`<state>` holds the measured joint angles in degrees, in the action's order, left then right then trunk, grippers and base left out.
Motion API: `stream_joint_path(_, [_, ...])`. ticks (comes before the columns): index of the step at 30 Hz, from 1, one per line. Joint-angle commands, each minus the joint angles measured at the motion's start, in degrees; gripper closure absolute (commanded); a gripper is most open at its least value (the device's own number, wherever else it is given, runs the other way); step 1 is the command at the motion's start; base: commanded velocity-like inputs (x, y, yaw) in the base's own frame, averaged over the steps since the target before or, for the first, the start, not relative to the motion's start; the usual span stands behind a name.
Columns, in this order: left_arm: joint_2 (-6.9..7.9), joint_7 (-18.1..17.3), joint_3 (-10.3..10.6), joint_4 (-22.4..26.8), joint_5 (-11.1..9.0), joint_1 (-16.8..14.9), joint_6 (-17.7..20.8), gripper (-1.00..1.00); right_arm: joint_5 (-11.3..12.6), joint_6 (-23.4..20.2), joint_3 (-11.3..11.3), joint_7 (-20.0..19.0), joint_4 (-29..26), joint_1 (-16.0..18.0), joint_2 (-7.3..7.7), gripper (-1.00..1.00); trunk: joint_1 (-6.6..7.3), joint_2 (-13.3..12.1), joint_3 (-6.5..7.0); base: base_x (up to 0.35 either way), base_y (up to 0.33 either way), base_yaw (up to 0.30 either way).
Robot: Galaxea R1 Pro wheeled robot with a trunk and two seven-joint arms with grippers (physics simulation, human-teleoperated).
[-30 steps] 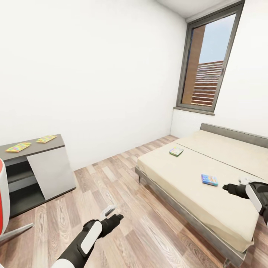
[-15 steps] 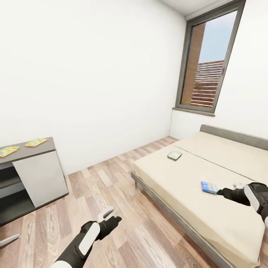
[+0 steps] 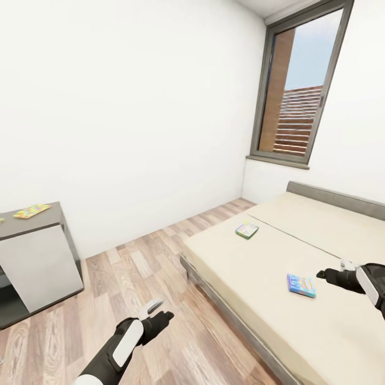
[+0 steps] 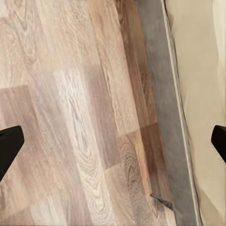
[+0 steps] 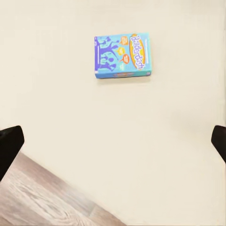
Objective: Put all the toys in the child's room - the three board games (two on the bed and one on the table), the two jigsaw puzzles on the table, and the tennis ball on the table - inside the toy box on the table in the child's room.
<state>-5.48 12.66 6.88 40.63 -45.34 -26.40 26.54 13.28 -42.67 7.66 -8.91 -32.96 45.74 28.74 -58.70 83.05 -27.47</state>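
Spanning the room's right side, the bed (image 3: 278, 267) offers a broad, smooth beige mattress beside bare wood-plank floor (image 3: 128, 278). Two flat rectangular board games lie well apart on it: a green one (image 3: 247, 230) and a blue Balderdash box (image 5: 123, 55), beside the released right pincer (image 3: 332, 274). Left pincer (image 3: 158, 313), also spread, hangs over floor.

The bed (image 3: 278, 278) stands at the right, under the window (image 3: 299, 85). Two board games lie on it: one (image 3: 301, 285) nearer, just left of the right gripper (image 3: 334, 271), one (image 3: 247, 230) farther back. A table (image 3: 32, 251) at the left carries a puzzle (image 3: 32, 210).
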Motion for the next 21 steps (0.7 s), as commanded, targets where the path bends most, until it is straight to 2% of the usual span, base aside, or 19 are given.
stream_joint_path(1, [0.02,0.6,0.1,0.1,-0.6,0.0,0.1,-1.0,-0.2,-0.2,0.2,-0.3,0.0,0.0,-0.01,-1.0,-0.03,0.0,-0.07,0.31,-0.197,0.0])
stream_joint_path(6, [0.03,2.2,0.1,0.1,-0.7,0.0,0.2,-1.0,-0.2,3.0,0.2,-0.8,-0.1,-0.1,0.13,-1.0,-0.03,0.0,-0.07,0.31,-0.198,0.0])
stream_joint_path(11, [0.03,2.9,0.2,0.2,-0.8,-0.1,0.2,-1.0,-0.3,3.6,0.1,-1.6,-0.3,-0.2,-0.16,-1.0,-0.03,0.0,-0.07,0.31,-0.198,0.0])
stream_joint_path(12, [0.03,3.1,0.2,0.3,-0.8,-0.1,0.2,-1.0,-0.3,1.6,0.0,-1.9,-0.9,-0.2,-0.06,-1.0,-0.03,0.0,-0.07,0.311,-0.197,0.0])
stream_joint_path(16, [0.14,2.9,0.1,0.4,-0.9,0.0,0.2,-1.0,-0.3,-0.4,0.0,-2.0,-1.3,-0.2,-0.12,-1.0,-0.03,0.0,-0.07,0.252,-0.154,0.0])
stream_joint_path(19, [1.23,3.2,-0.3,0.6,-1.1,0.0,0.8,-1.0,-0.3,-2.3,0.4,-1.5,3.9,0.2,-0.32,-1.0,-0.03,0.0,-0.07,0.027,-0.016,0.0])
stream_joint_path(21, [1.37,3.2,-0.3,0.7,-1.2,0.0,1.6,-1.0,-0.3,-2.4,0.4,-1.6,4.4,0.2,-0.36,-1.0,-0.03,0.0,-0.07,0.007,-0.005,0.0])
